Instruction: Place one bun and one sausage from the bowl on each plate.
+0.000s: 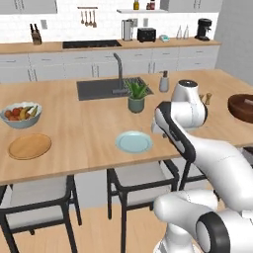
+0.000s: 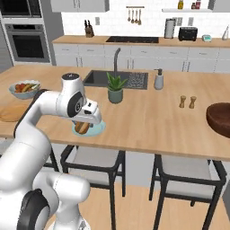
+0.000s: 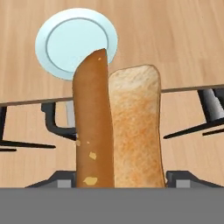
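My gripper (image 3: 117,180) is shut on a bun (image 3: 131,127), an oblong roll with a darker brown crust on one side and a pale tan face on the other. It hangs just above the table's front edge, beside the pale blue-green plate (image 3: 76,41), which has nothing on it. In the right base view, the gripper (image 2: 83,127) holds the bun (image 2: 81,127) at the near left rim of that plate (image 2: 97,130). The tan-orange plate (image 1: 29,146) lies bare at the far left. The dark wooden bowl (image 1: 242,106) stands at the right end; its contents are hidden.
A pale fruit bowl (image 1: 21,114) sits behind the tan plate. A potted plant (image 1: 136,96), a sink (image 1: 101,89) with its faucet, a soap bottle (image 1: 164,82) and salt and pepper shakers (image 2: 187,102) stand further back. Chairs (image 1: 136,180) are tucked under the front edge.
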Robot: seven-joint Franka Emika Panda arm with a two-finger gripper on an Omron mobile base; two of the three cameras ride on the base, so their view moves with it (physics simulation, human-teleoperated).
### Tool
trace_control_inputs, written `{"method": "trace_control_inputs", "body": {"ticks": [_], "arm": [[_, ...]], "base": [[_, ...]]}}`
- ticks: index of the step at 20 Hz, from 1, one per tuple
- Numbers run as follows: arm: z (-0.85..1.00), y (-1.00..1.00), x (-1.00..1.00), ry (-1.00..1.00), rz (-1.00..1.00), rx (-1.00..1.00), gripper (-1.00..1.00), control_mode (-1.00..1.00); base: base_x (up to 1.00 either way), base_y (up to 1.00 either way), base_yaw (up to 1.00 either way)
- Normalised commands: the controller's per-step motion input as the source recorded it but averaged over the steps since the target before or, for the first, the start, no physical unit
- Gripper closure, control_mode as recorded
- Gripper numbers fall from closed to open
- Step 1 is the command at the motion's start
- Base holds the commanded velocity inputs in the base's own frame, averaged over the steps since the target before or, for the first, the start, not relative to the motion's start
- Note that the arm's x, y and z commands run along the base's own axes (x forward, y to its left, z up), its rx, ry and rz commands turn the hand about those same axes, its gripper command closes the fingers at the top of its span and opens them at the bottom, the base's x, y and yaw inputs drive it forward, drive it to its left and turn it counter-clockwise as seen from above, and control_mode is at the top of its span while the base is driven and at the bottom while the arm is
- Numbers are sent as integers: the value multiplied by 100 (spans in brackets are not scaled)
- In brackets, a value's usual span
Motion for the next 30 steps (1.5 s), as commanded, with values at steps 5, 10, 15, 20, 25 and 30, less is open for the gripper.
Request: {"method": "trace_control_inputs", "body": {"ticks": [5,10,15,20,25,30], "arm": [[0,0,0,0,0,0,100,100],[0,0,0,0,0,0,100,100],[0,0,0,0,0,0,100,100],[0,0,0,0,0,0,100,100],[0,0,0,0,0,0,100,100],[-17,-30,69,0,1,1,100,-100]], "base": [[3,52,0],[15,-18,2],[39,-40,-1],[51,-14,-9],[55,-14,0],[0,0,0]]}}
